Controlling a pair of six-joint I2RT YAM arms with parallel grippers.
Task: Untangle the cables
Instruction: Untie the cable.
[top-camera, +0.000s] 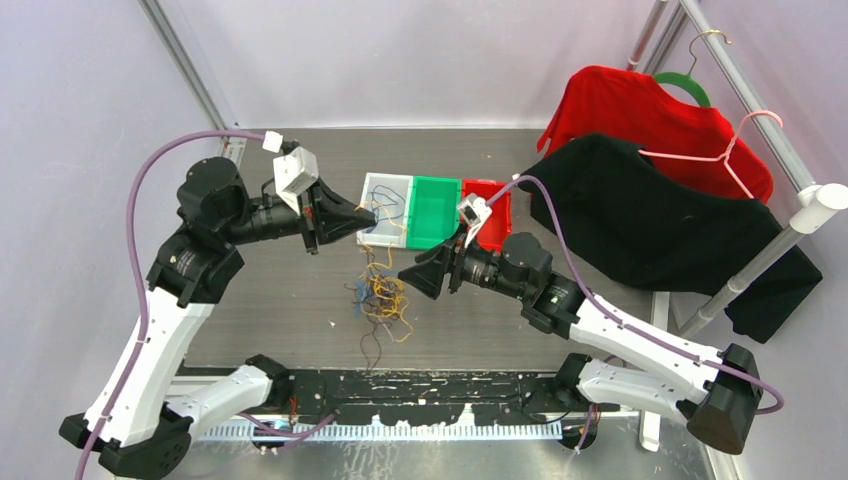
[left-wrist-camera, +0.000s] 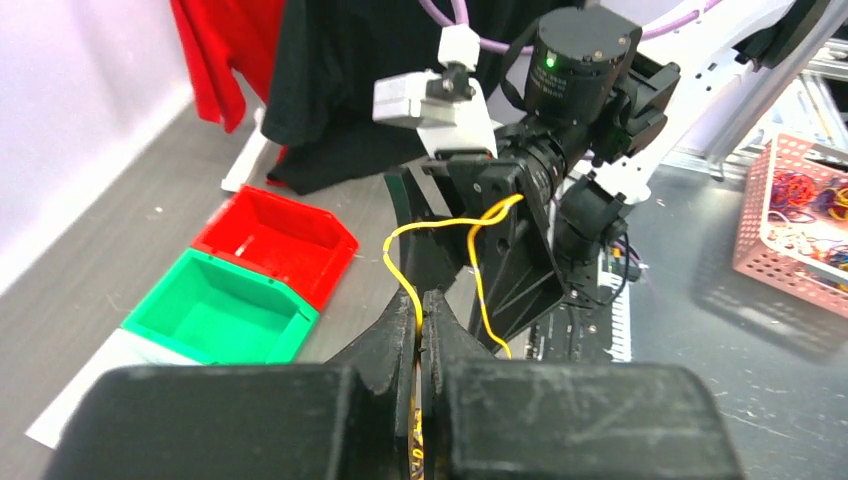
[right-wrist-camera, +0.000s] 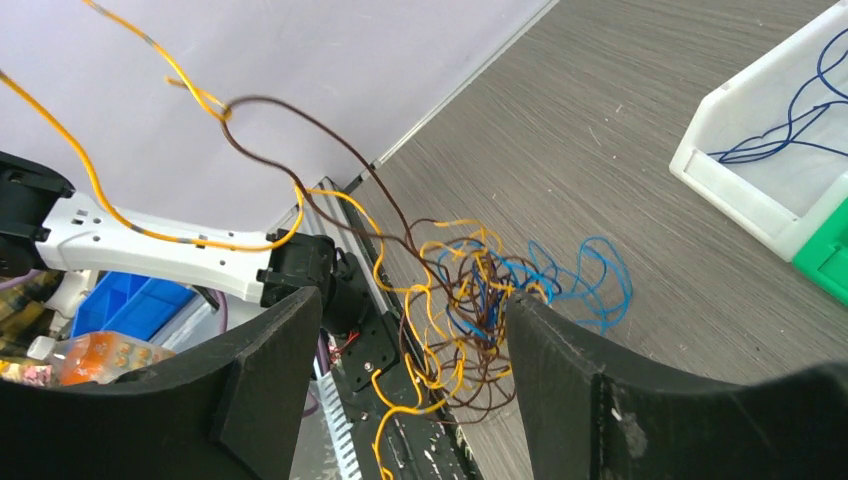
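Note:
The cables (top-camera: 381, 297) lie in a tangle of orange-yellow, brown and blue strands on the table between the two arms. In the right wrist view the cables (right-wrist-camera: 478, 290) sit just beyond the fingertips. My left gripper (top-camera: 372, 215) is raised over the white bin, shut on a yellow cable (left-wrist-camera: 400, 272) that loops up out of the closed left gripper (left-wrist-camera: 422, 298) and hangs toward the pile. My right gripper (top-camera: 405, 275) hovers above the tangle. Its jaws stand wide apart, so the right gripper (right-wrist-camera: 412, 300) is open and holds nothing. Yellow and brown strands rise past it, up and to the left.
A white bin (top-camera: 385, 178) holding blue cables (right-wrist-camera: 790, 140), a green bin (top-camera: 435, 215) and a red bin (top-camera: 495, 190) stand in a row at the back. A red shirt (top-camera: 640, 110) and a black garment (top-camera: 650, 210) hang on a rack at the right.

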